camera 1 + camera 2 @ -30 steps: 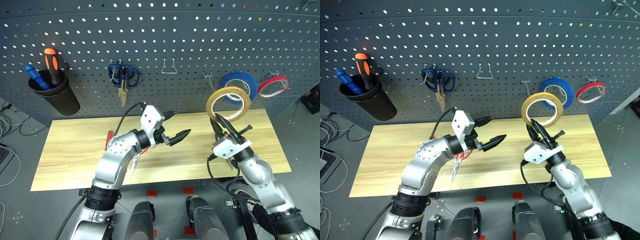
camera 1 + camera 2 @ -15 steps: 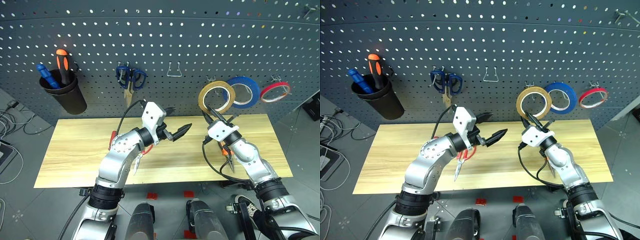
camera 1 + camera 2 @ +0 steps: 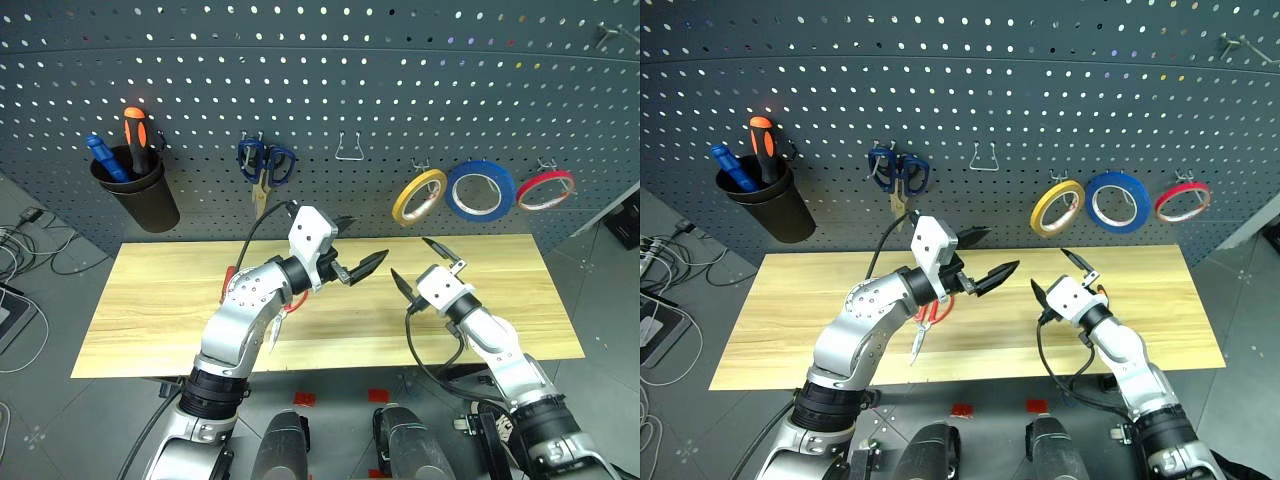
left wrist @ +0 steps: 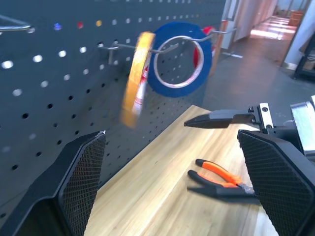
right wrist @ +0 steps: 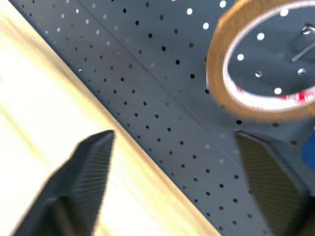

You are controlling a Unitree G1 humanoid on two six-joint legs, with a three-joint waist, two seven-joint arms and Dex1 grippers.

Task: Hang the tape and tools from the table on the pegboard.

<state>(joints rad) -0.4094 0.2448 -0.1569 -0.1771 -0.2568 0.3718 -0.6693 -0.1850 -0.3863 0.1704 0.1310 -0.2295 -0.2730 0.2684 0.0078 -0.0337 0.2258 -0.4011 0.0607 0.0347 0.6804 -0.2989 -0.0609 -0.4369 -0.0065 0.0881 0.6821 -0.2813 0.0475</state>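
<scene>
Head views: yellow tape hanging on a hook of the pegboard, beside the blue roll. Right end effector just below, fingers apart, empty. Left end effector over mid-counter, fingers apart, empty. Red-handled scissors lying on the counter under the left arm.

Left wrist view: orange pliers lying near the counter's right end, tape tilted on its hook.

Right wrist view: tape close above the fingers.

Risk: any upward brush likely knocks the tape off. Open room along the counter's front edge and left end.
</scene>
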